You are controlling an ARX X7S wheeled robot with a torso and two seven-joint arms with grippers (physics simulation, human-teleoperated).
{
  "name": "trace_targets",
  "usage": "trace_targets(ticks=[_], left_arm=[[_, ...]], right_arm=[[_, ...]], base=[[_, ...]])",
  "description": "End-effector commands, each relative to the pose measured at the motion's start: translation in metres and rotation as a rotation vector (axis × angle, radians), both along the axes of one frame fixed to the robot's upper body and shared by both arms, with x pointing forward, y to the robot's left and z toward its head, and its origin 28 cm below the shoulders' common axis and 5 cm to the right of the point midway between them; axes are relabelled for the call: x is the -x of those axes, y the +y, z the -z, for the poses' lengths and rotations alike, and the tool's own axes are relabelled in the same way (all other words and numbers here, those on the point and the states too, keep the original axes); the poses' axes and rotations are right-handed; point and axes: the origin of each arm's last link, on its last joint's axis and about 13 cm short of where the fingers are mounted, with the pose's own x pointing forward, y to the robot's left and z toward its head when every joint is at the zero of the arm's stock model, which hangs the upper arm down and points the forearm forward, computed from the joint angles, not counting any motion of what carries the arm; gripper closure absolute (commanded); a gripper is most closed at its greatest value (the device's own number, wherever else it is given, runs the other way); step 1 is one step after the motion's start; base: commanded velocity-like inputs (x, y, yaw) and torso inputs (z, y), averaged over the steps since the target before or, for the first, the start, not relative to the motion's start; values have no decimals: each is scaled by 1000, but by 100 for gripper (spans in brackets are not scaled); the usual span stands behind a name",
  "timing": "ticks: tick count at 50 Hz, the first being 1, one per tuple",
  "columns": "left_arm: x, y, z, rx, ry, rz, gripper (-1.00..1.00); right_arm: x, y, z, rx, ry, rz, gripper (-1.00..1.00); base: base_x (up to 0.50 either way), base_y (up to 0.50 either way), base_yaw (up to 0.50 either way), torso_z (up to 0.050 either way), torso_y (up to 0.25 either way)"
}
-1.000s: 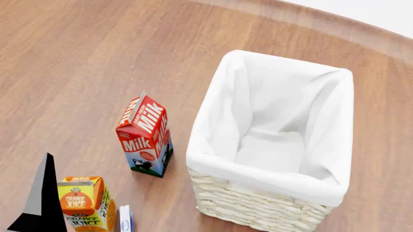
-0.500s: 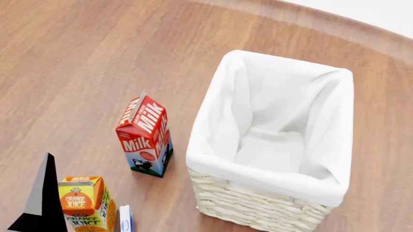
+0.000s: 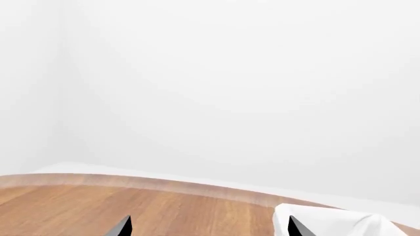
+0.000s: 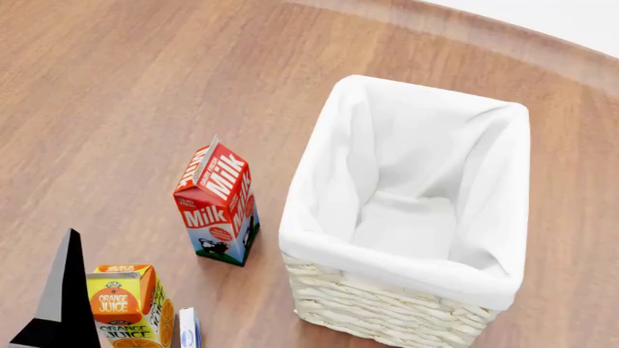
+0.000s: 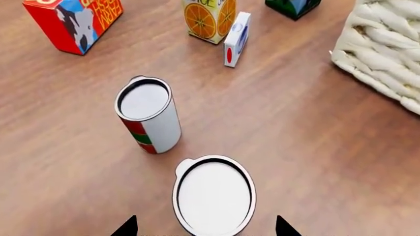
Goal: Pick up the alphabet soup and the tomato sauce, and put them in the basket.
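Note:
The tomato sauce (image 5: 147, 115), a red-and-green can with a silver top, stands upright on the wooden table. Beside it stands a second can (image 5: 214, 194), which I take for the alphabet soup. I see it from straight above, so only its silver-white top shows and its label is hidden. My right gripper (image 5: 204, 228) is open above this can, one fingertip on either side. The cloth-lined wicker basket (image 4: 320, 217) stands empty and also shows in the right wrist view (image 5: 380, 54). My left gripper (image 3: 208, 228) is open and empty, held off the table well to the left of the basket.
A milk carton (image 4: 217, 203) stands left of the basket. An orange juice carton (image 4: 126, 304) and a small white-blue box (image 4: 188, 330) are at the head view's lower left, beside my left gripper's black finger (image 4: 63, 297). The milk carton's dark green bottom (image 5: 293, 6) shows beyond the cans.

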Motion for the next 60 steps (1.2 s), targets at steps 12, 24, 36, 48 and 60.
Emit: trace_targets(ticks=[12,24,36,48,60], left_arm=[[0,0,0,-1,1,-1,-100],[1,1,-2,0,-3,-2,-100],[1,0,-2,0,-4,-2,-100],[1,1,-2,0,-2,-1,-100],[1,1,-2,1,-3,-2,-100]], right_arm=[[-8,7,7,29,11,-12,-100],[-14,9,11,41,8,-14,-100],[-17,9,14,39,14,-5,-100],[-22,10,20,40,23,5,-100],[-25,11,18,40,23,3,-100]], base=[[0,0,0,0,0],[0,0,0,0,0],[0,0,0,0,0],[0,0,0,0,0],[0,0,0,0,0]])
